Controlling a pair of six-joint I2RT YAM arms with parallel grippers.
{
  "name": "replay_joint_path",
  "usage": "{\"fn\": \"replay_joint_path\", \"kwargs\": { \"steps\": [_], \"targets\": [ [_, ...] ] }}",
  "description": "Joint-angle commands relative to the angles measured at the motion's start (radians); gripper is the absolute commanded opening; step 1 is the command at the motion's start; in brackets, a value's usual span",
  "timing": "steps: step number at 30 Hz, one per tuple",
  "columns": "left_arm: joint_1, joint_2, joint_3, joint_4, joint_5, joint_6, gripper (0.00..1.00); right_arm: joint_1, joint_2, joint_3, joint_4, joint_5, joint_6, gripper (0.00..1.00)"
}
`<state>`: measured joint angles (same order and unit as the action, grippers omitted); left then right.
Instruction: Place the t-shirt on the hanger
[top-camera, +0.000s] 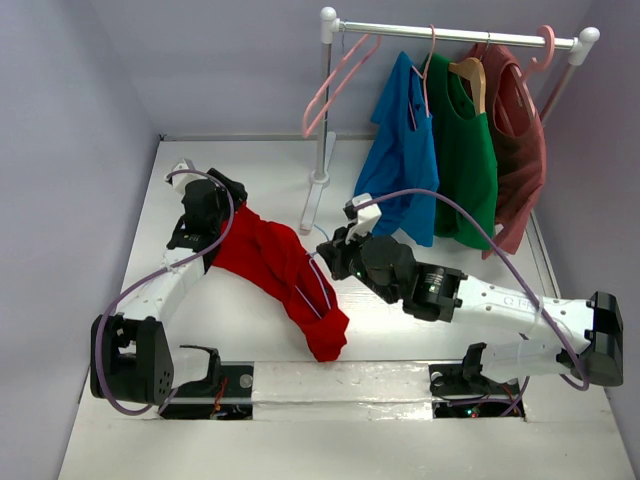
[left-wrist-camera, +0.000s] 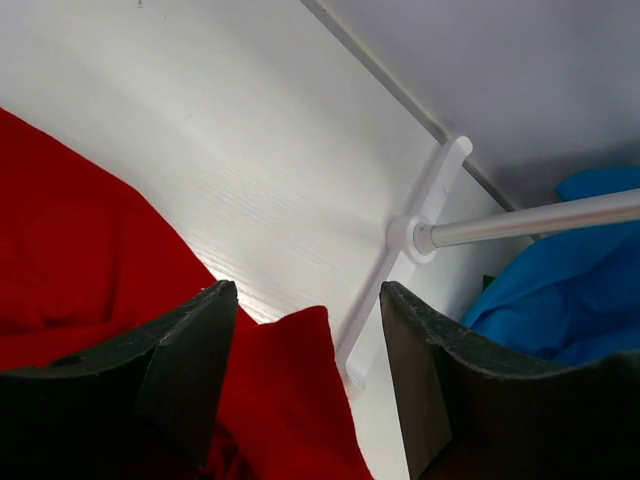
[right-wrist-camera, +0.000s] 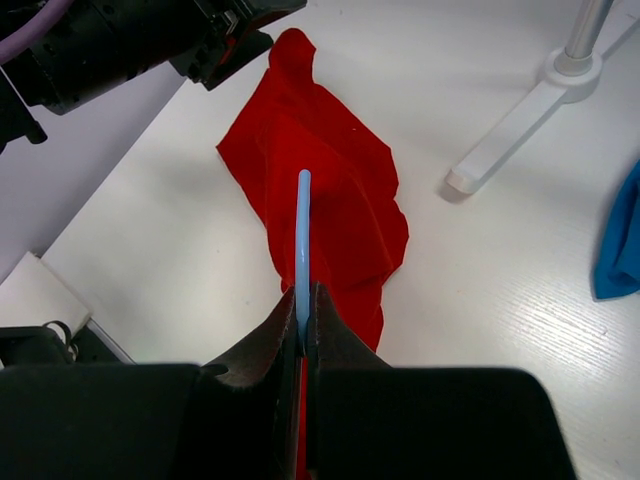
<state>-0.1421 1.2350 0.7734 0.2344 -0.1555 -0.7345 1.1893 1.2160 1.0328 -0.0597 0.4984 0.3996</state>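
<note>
One t-shirt (top-camera: 280, 265), one hanger (right-wrist-camera: 302, 220), three hung shirts (top-camera: 465, 150); right gripper (right-wrist-camera: 303, 298) clamps the hanger; left gripper (left-wrist-camera: 307, 295) gapes over the t-shirt. White table (top-camera: 240, 325); lilac walls (top-camera: 60, 150).

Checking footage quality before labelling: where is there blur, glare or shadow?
Top external: even light, sharp, only faint shadow beneath the t-shirt. Left wrist: table washed bright, near fingers dark and soft. Right wrist: fingers blurred, hanger crisp.

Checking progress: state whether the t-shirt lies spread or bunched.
Bunched: the t-shirt lies as a narrow, creased diagonal heap, not flat.
</note>
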Motion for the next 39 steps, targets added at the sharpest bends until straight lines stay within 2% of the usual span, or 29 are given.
{"fn": "replay_joint_path", "kwargs": {
  "steps": [1,5,7,12,14,15,17,18,23,28,32,39],
  "targets": [
    [0.004,-0.012,0.006,0.013,-0.013,0.011,0.56,-0.002,-0.041,0.000,0.034,0.006,0.002,0.00],
    [0.004,0.001,-0.011,0.040,0.023,-0.008,0.50,-0.002,-0.042,-0.008,0.038,0.002,0.004,0.00],
    [0.004,0.000,-0.022,0.052,0.033,-0.016,0.42,-0.002,-0.046,-0.013,0.041,0.003,0.005,0.00],
    [0.004,0.006,-0.043,0.086,0.062,-0.043,0.38,-0.002,-0.050,-0.013,0.044,0.009,0.002,0.00],
    [0.004,0.003,-0.046,0.088,0.059,-0.045,0.28,-0.002,-0.055,-0.014,0.044,0.014,0.002,0.00],
    [0.004,0.001,-0.048,0.088,0.060,-0.046,0.20,-0.002,-0.056,-0.016,0.044,0.012,0.002,0.00],
    [0.004,-0.009,-0.051,0.097,0.065,-0.051,0.10,-0.002,-0.056,-0.017,0.044,0.015,0.002,0.00],
    [0.004,-0.012,-0.052,0.100,0.068,-0.054,0.00,-0.002,-0.056,-0.017,0.044,0.015,0.002,0.00],
    [0.016,-0.022,0.022,0.056,0.094,-0.023,0.00,-0.002,-0.064,-0.036,0.018,0.026,0.007,0.00],
    [0.093,-0.034,0.133,-0.007,0.122,0.015,0.00,-0.002,-0.105,-0.066,-0.018,0.028,0.016,0.00],
    [0.151,-0.025,0.243,-0.081,0.122,0.056,0.00,-0.002,-0.131,-0.079,-0.112,0.014,0.028,0.00],
    [0.225,0.000,0.311,-0.124,0.129,0.093,0.00,-0.002,-0.188,-0.042,-0.294,-0.003,0.050,0.00]
  ]
}}
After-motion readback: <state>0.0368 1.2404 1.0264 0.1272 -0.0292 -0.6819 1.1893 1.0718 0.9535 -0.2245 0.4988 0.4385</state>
